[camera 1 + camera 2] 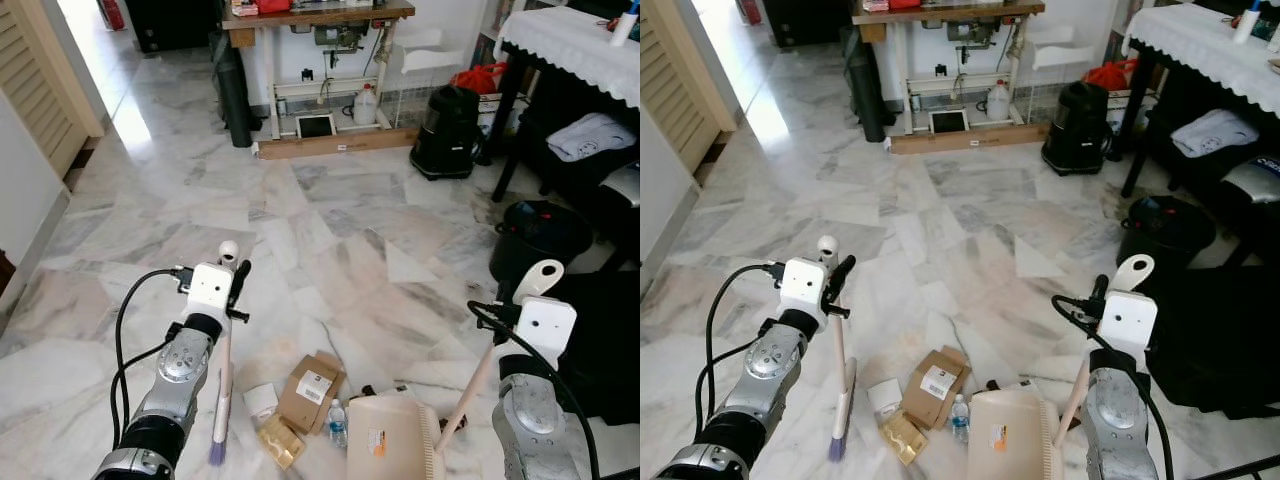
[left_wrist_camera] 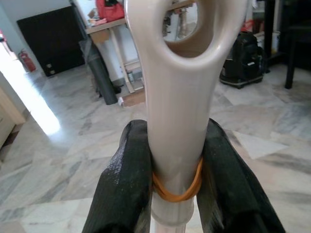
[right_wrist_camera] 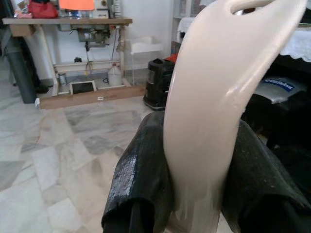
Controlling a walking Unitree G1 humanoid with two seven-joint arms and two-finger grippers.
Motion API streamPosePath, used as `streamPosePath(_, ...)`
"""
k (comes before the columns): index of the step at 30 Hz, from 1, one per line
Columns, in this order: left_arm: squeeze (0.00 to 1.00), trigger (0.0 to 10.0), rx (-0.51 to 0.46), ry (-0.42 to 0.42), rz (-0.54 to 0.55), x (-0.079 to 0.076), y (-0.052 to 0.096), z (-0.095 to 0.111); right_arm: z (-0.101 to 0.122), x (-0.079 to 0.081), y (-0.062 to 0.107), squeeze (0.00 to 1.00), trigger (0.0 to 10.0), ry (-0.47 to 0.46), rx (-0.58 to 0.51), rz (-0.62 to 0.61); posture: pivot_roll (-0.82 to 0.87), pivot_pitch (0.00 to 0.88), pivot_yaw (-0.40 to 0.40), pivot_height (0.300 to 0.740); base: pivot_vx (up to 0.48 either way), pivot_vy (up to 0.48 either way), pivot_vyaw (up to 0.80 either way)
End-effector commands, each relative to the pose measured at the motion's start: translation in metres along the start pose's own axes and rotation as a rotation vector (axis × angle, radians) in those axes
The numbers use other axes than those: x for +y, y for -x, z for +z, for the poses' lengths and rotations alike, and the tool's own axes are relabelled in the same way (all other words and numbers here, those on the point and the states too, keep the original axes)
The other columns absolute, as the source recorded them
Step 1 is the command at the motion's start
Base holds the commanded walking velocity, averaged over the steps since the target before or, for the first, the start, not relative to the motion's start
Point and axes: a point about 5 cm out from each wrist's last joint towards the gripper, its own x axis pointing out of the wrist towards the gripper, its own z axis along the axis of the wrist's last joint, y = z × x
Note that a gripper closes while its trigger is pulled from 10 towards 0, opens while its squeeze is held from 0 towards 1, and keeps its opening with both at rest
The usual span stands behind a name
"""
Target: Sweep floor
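Note:
My left gripper [image 2: 177, 145] is shut on the cream handle of a small broom [image 1: 222, 400], just below the hanging hole at its top. The broom stands nearly upright with its purple bristles [image 1: 216, 455] on the marble floor. My right gripper [image 3: 194, 145] is shut on the long cream handle [image 1: 537, 280] of a dustpan [image 1: 390, 440], whose pan rests on the floor to my front right. Between broom and pan lies litter: a cardboard box [image 1: 310, 390], a small water bottle [image 1: 337, 422], a golden packet [image 1: 280, 440] and a white packet [image 1: 261, 400].
A black bucket [image 1: 540, 240] and dark bags [image 1: 610, 340] crowd the right side, under a table with a white cloth [image 1: 570, 40]. A black vacuum [image 1: 447, 132] and a sewing table [image 1: 320, 15] stand at the far wall. A louvred door [image 1: 35, 80] is at the left.

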Motion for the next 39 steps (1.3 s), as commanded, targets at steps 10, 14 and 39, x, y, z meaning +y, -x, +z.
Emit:
streamPosePath(10,0.0,10.0,-0.054,-0.022,0.015,0.009,-0.004,0.01,0.009,0.009,-0.005,0.0,10.0,-0.036,-0.046,0.011,0.03,0.0,0.039,0.74,0.0,0.403,0.0)
streamPosePath(14,0.0,10.0,-0.059,-0.027,0.013,0.009,-0.004,0.011,0.009,0.011,-0.005,0.0,10.0,-0.04,-0.047,0.007,0.03,0.0,0.042,0.74,0.0,0.0,0.0)
streamPosePath(39,0.0,10.0,-0.07,-0.044,0.014,0.01,-0.008,0.014,-0.003,0.009,-0.003,0.0,10.0,-0.015,-0.019,0.003,0.03,0.0,0.049,0.74,0.0,0.0,-0.57)
